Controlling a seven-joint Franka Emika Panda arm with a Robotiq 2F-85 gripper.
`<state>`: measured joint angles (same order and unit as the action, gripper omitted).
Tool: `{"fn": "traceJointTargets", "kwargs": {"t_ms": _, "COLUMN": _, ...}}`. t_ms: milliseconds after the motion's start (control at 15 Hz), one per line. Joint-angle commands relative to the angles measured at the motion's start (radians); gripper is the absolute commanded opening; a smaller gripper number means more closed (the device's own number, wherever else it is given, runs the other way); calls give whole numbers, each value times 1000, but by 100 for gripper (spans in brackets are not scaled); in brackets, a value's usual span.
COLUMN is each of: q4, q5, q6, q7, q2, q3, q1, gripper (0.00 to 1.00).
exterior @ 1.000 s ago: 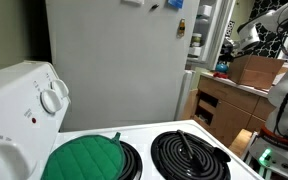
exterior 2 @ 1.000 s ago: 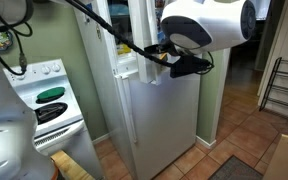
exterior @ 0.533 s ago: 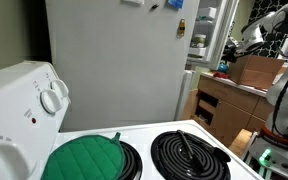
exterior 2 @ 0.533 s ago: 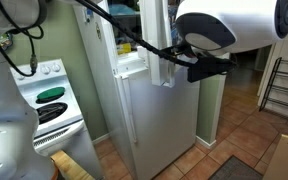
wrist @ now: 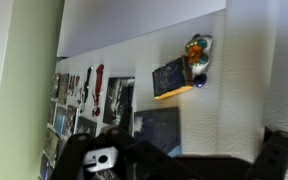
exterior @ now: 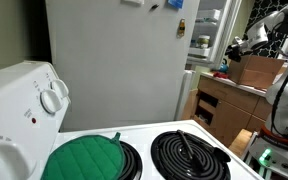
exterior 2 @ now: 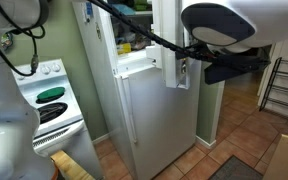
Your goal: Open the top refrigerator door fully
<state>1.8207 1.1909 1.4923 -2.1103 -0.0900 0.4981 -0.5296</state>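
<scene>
My jaws stand apart in the wrist view, clasping nothing; my gripper [exterior 2: 214, 72] hangs just beside the swung-out top refrigerator door [exterior 2: 172, 40].

the top refrigerator door [exterior 2: 169, 35] stands swung out from the white fridge [exterior 2: 156, 125], seen edge-on as a narrow slab. the arm's dark hand [exterior 2: 206, 72] is at the door's lower edge, right of the fridge; its grip is unclear. left of the fridge stands a white stove [exterior 2: 29, 75] with a green pot holder [exterior 2: 51, 94] on it.

The white top refrigerator door [exterior 2: 168, 20] stands upright, partly open.
</scene>
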Motion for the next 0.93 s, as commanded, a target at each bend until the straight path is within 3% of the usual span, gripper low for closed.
{"fn": "traceJointTargets", "kwargs": {"t_ms": 0, "q4": -49, "q5": -1, "q6": -45, "q7": -28, "q2": -27, "q3": 10, "q1": -23, "gripper": 100}}
{"fn": "traceJointTargets", "kwargs": {"t_ms": 867, "q4": -168, "q5": -124, "q6": -140, "q7": -62, "q2": -60, "q3": 8, "q1": -98, "gripper": 100}}
